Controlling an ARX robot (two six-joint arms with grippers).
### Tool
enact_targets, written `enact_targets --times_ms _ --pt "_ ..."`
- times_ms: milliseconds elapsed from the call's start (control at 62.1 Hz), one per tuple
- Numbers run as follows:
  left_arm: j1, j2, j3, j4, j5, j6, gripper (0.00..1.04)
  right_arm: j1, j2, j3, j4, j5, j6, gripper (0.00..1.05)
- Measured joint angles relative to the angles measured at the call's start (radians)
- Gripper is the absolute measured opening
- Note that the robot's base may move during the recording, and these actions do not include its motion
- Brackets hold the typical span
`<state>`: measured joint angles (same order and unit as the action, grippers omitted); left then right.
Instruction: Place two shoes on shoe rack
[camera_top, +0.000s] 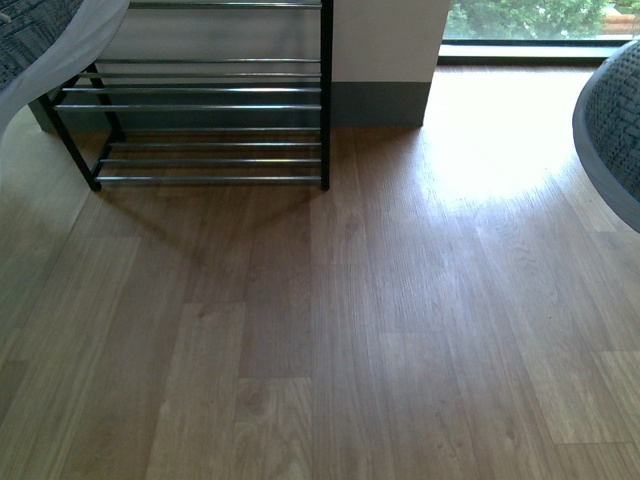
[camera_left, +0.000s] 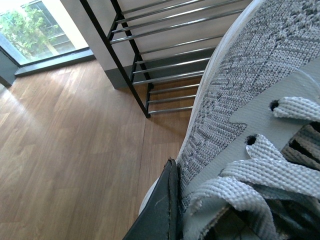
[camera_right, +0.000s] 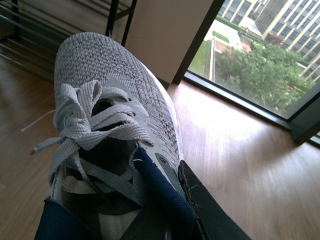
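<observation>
Right, you've got a shoe in each claw. The left gripper (camera_left: 172, 200) pinches the side wall of the left sneaker (camera_top: 40, 35), carried high in front of the left end of the shoe rack (camera_top: 210, 160). The right gripper (camera_right: 176, 192) is clamped on the navy collar of the right sneaker (camera_top: 615, 120), which hangs well apart from the rack, off its right side toward the window (camera_top: 540, 20). Only one finger of each claw shows, so I'm judging the grip from the shoes being off the floor.

Now, the dangers. Each shoe is held by one wall, so a quick swing could twist it in the jaws or drop it. The shelves are just chrome bars (camera_top: 200, 90): set a sneaker down tilted and its toe may dip between them. Watch the black frame post (camera_top: 325, 100) as the right shoe comes across, and the loose laces (camera_right: 90, 125), which could snag a bar.
</observation>
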<state>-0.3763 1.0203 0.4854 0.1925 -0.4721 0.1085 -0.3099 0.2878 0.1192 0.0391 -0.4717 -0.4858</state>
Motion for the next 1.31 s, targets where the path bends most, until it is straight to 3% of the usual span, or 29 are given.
enact_targets --times_ms 1305 --pt "0.011 0.001 0.0 -0.001 -0.017 0.0 0.02 0.0 0.0 0.0 0.0 -0.019 0.0 0.01"
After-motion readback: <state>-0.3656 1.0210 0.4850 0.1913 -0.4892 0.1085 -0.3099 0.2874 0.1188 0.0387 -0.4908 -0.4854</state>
